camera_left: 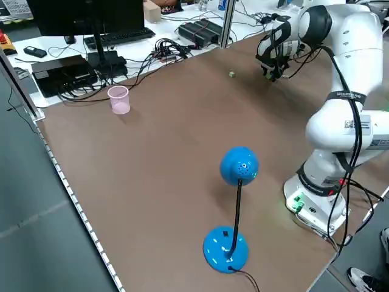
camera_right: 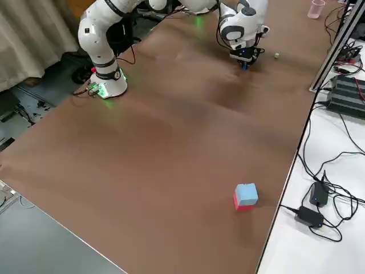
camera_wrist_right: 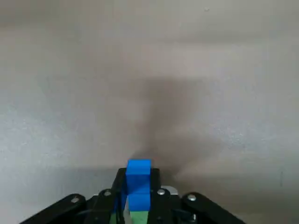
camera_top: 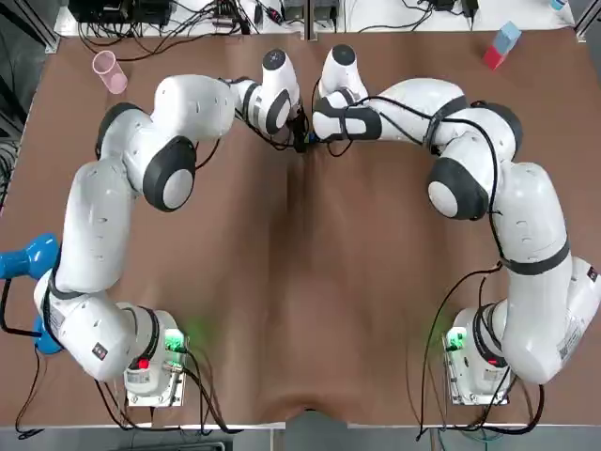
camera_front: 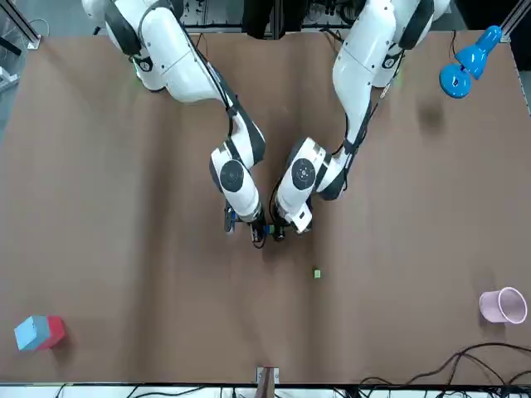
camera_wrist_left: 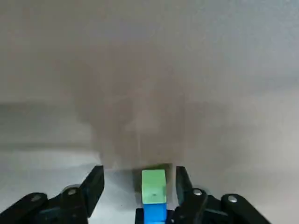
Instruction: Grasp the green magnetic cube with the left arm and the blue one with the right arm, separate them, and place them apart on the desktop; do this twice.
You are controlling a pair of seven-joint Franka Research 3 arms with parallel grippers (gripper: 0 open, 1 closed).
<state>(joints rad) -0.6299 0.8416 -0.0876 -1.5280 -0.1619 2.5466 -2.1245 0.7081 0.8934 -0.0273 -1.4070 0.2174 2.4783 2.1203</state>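
1. Closest to the left wrist camera, the left gripper (camera_wrist_left: 139, 179) had its fingers (camera_wrist_left: 96, 184) spread wide. The green cube (camera_wrist_left: 153, 185) sat in the gap, nearer one finger than the other and not squeezed.
2. Stuck to that cube, on the side facing the right gripper, was the blue cube (camera_wrist_left: 154, 217), so the two formed one joined pair.
3. Seen from the right wrist, the right gripper (camera_wrist_right: 138, 179) was pressed in on the blue cube from both sides, pinching it, with a strip of green showing at the cube's far end.
4. From overhead, both grippers met tip to tip over the far middle of the table (camera_top: 300, 282), the left arm reaching in from the left and the right arm from the right.
5. The joined pair was held in the air, clear of the tabletop.
6. A second green cube (camera_front: 316, 272) lay alone on the table, a little beyond the grippers toward the far edge and apart from them.
7. A pink cup (camera_top: 109, 71) stood at the far left corner, and a red-and-blue block (camera_top: 500, 45) at the far right corner.
8. A blue lamp (camera_left: 239, 165) stood at the left edge, near the left arm's base.
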